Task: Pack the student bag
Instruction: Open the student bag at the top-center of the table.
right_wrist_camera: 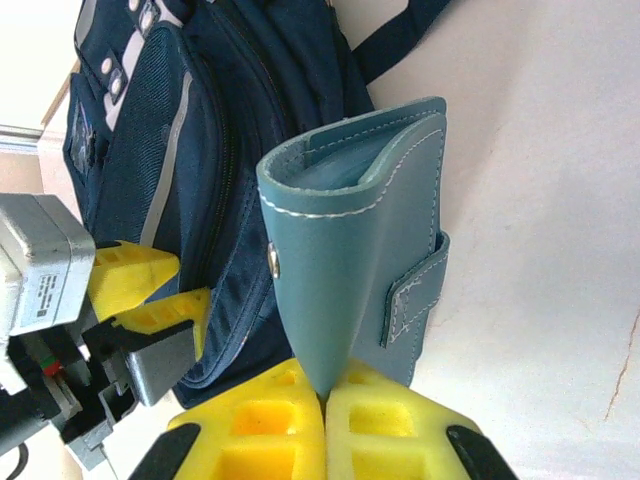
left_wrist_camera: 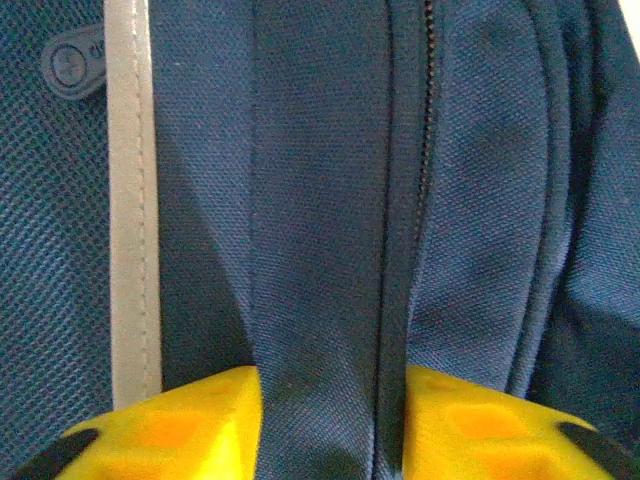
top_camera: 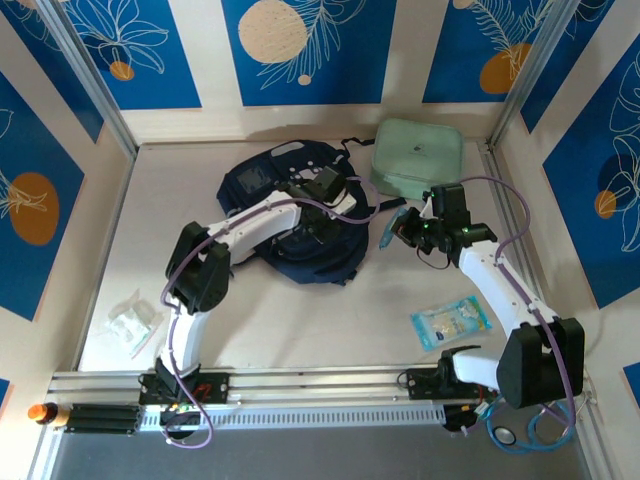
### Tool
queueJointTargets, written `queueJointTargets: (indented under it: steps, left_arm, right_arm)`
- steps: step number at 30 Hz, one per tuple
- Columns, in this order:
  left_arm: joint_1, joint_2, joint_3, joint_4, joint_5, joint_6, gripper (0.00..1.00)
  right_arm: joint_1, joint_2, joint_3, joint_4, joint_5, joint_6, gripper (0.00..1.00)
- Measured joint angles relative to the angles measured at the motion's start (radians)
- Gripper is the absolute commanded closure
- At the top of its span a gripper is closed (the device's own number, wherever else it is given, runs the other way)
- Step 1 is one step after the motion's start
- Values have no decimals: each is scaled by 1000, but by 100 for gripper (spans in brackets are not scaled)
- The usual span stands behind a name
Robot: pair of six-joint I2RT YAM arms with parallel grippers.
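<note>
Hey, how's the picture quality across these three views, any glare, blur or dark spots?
Top external: even light, only soft shadows on the table, all sharp. Left wrist: dim and very close, the bag weave crisp but the yellow fingers soft. Right wrist: the wallet is sharp, the table beside it washed out by bright light.

backpack [top_camera: 240, 192] middle hidden under left arm [top_camera: 250, 222] | wallet [right_wrist_camera: 350, 240] beside backpack, lower tip hidden in right gripper [right_wrist_camera: 325, 395] | packet [top_camera: 449, 322] right of backpack, print unreadable
</note>
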Motion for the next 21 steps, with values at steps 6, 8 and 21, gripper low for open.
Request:
queueJointTargets:
  steps: [6, 8, 21]
  left_arm:
    - [-1, 0, 14, -14, -10, -23, 78]
    - [0, 0, 14, -14, -10, -27, 79]
    - [98, -52, 14, -13, 228, -71, 81]
  right_arm:
    - [0, -10, 0, 1, 1, 29, 94]
    - [0, -13, -1, 6, 0, 38, 94]
    - [35, -63, -100, 221, -86, 120, 94]
